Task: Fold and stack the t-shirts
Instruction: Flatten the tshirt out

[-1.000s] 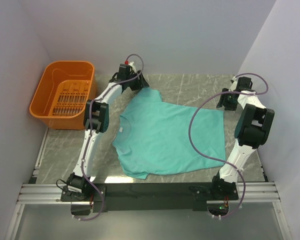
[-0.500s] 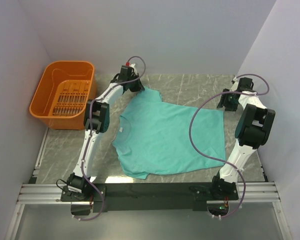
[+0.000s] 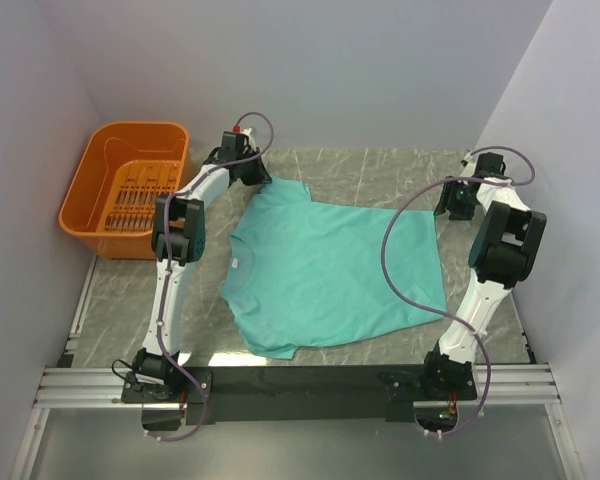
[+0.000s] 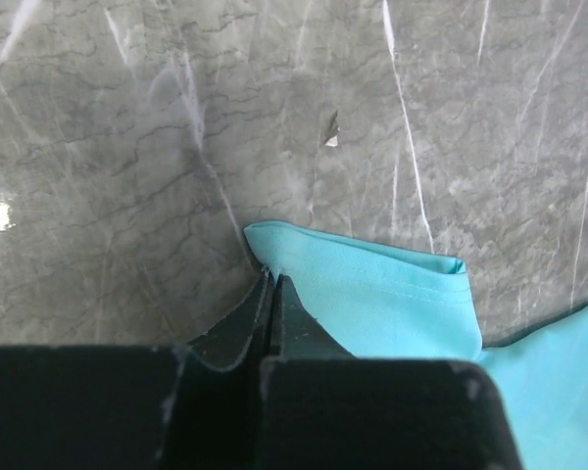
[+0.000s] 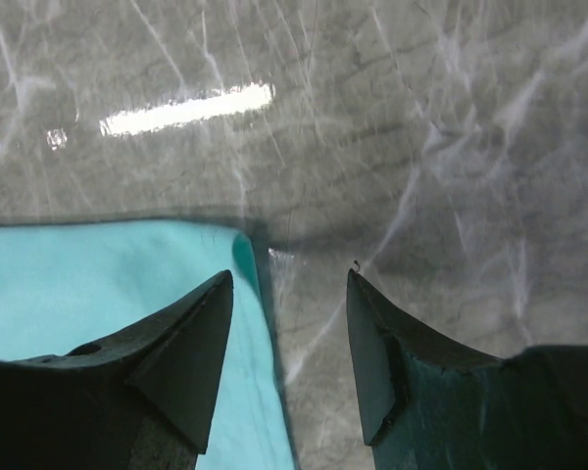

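T-shirt [image 3: 330, 270] lay spread for folding, left tool [image 4: 274, 279] shut on its sleeve [image 4: 372, 294]; the half-open, empty right tool [image 5: 289, 279] should grab next.

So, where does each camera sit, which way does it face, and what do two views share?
Top external: above, behind the bases, looking down on table, t-shirt, orange basket; both arms show.
Left wrist: on the arm, looks down at the sleeve edge; left gripper shut on it.
Right wrist: on the arm, looks down at a shirt corner; right gripper open.
Wrist views share t-shirt and table.
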You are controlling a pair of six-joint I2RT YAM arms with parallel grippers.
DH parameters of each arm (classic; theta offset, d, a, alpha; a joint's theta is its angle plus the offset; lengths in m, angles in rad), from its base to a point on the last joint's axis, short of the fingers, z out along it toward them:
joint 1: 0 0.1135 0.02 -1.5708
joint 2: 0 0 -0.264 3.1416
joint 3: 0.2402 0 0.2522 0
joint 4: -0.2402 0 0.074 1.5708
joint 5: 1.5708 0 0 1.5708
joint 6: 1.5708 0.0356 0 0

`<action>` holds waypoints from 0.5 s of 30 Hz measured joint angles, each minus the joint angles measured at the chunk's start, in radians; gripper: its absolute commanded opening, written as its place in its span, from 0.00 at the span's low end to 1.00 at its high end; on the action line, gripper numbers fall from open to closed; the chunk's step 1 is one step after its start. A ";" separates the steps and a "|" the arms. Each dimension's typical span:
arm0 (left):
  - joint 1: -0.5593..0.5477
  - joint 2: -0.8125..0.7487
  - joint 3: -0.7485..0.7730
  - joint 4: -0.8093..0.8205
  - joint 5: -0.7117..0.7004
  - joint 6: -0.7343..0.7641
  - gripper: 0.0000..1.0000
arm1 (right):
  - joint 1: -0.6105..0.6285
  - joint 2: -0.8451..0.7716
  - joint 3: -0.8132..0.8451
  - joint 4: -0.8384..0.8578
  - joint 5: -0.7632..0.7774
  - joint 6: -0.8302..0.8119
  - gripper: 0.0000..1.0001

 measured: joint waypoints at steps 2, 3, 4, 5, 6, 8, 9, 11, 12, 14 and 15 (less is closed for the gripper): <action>-0.002 0.000 0.000 0.002 0.004 0.000 0.00 | 0.000 0.044 0.048 -0.026 -0.017 0.001 0.57; -0.002 0.000 0.000 0.003 0.008 0.000 0.00 | 0.000 0.066 0.072 -0.034 -0.026 0.001 0.57; -0.003 0.000 0.000 0.003 0.010 0.000 0.00 | 0.000 0.086 0.096 -0.042 -0.036 0.002 0.57; -0.003 0.000 0.000 0.003 0.013 0.000 0.00 | 0.003 0.105 0.118 -0.050 -0.045 0.003 0.57; -0.003 0.000 0.000 0.003 0.016 0.000 0.00 | 0.005 0.117 0.137 -0.058 -0.053 0.005 0.57; -0.003 0.000 0.000 0.003 0.020 0.000 0.00 | 0.007 0.128 0.162 -0.068 -0.064 0.013 0.56; -0.003 0.000 0.000 0.003 0.022 0.000 0.00 | 0.009 0.132 0.172 -0.072 -0.069 0.016 0.56; -0.003 0.000 0.000 0.003 0.026 0.000 0.00 | 0.014 0.140 0.188 -0.079 -0.075 0.021 0.54; -0.003 0.000 0.000 0.003 0.026 0.000 0.00 | 0.016 0.143 0.192 -0.080 -0.078 0.024 0.54; -0.003 0.000 0.000 0.003 0.026 0.000 0.00 | 0.018 0.143 0.192 -0.088 -0.084 0.027 0.54; -0.003 0.000 0.000 0.003 0.027 0.000 0.00 | 0.019 0.143 0.192 -0.093 -0.087 0.027 0.54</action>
